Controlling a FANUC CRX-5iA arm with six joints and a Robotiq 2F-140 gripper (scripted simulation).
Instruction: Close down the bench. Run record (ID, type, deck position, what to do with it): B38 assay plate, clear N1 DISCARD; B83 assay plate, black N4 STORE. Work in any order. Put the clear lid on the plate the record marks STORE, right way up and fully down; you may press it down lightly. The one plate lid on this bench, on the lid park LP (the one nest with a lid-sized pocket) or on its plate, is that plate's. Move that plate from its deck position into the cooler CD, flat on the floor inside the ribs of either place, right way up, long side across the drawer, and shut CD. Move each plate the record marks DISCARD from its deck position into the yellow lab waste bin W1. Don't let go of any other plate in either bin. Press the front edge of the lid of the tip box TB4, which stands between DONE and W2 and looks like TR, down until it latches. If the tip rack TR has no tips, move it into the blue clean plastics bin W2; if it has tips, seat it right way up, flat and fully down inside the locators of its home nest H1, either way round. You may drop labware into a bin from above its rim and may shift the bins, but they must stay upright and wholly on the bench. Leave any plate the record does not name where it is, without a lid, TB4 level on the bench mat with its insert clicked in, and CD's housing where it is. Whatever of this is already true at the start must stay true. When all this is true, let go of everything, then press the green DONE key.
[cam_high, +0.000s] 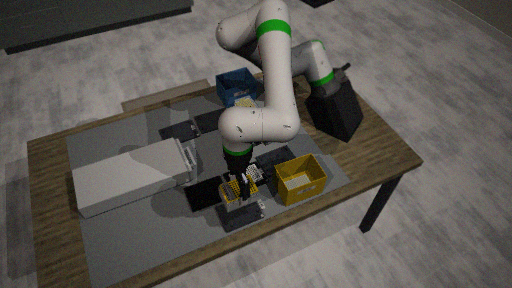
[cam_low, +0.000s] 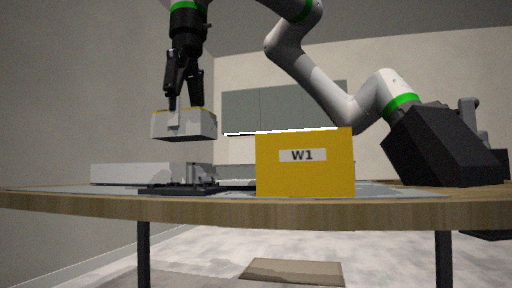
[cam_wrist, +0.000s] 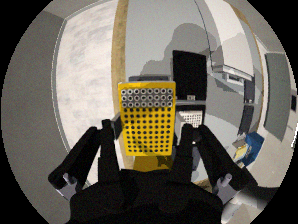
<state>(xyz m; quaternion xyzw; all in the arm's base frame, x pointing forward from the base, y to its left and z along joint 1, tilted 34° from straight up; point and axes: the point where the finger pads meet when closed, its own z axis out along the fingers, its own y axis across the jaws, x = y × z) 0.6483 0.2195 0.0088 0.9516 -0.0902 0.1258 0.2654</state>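
Gripper (cam_low: 183, 102) clamps the tip rack (cam_low: 184, 124), high above the bench, beside the yellow bin (cam_low: 304, 162). Rack placement pending; other steps unconfirmed.

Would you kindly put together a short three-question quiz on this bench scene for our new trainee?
1. True or false: the hand is shut on the tip rack and holds it well above the bench mat.
2. Multiple choice: what label shows on the yellow bin in the exterior view? A) W2 B) W1 C) CD
3. Fill in: in the top view, the blue bin sits at the bench's ____ edge, beside the arm's dark base.

Key: 1 true; 2 B; 3 far.
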